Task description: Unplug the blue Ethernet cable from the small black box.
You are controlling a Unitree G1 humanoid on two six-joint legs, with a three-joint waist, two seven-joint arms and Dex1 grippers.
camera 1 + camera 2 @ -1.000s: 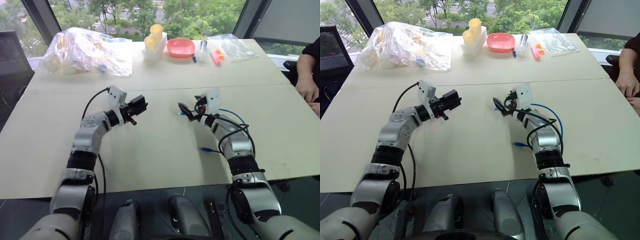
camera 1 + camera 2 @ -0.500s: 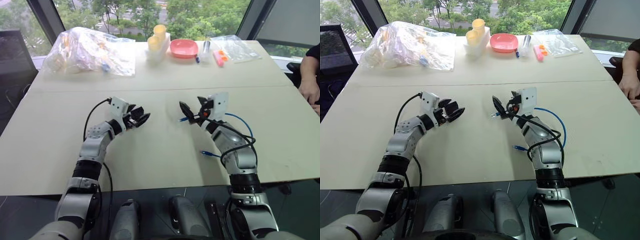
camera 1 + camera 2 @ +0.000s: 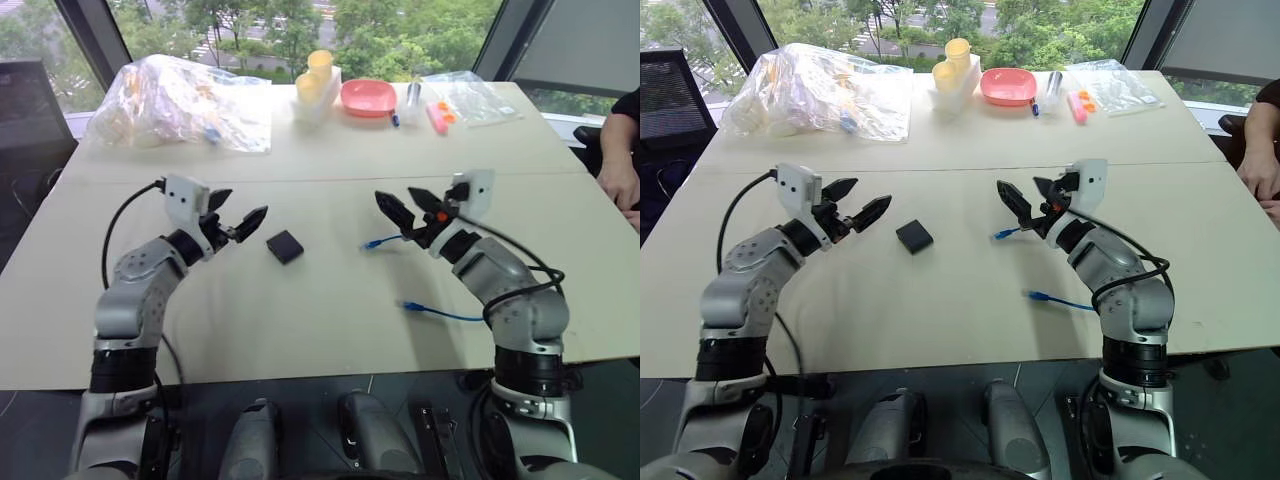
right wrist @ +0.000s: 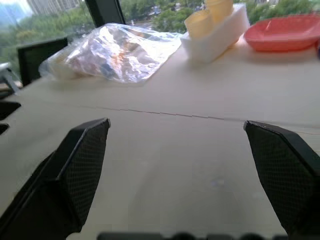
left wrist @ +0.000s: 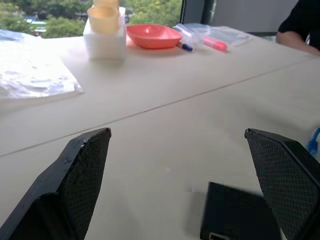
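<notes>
Small black box [image 3: 285,246] lying free on counter [image 3: 320,330], well apart from blue Ethernet cable [image 3: 440,314]; nearest plug pointing boxward, probably unplugged. Left end effector [image 3: 236,218] and right end effector [image 3: 408,208] hovering wide open, gripping nothing.

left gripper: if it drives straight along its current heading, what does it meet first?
Probably nothing nearby. The left gripper, jaws open, points past the small black box toward the far side of the table, and in the left wrist view the box sits low at the right, partly behind the right finger. The gripper seems to sit above the table, so it should pass clear of the box; depth is unclear.
</notes>
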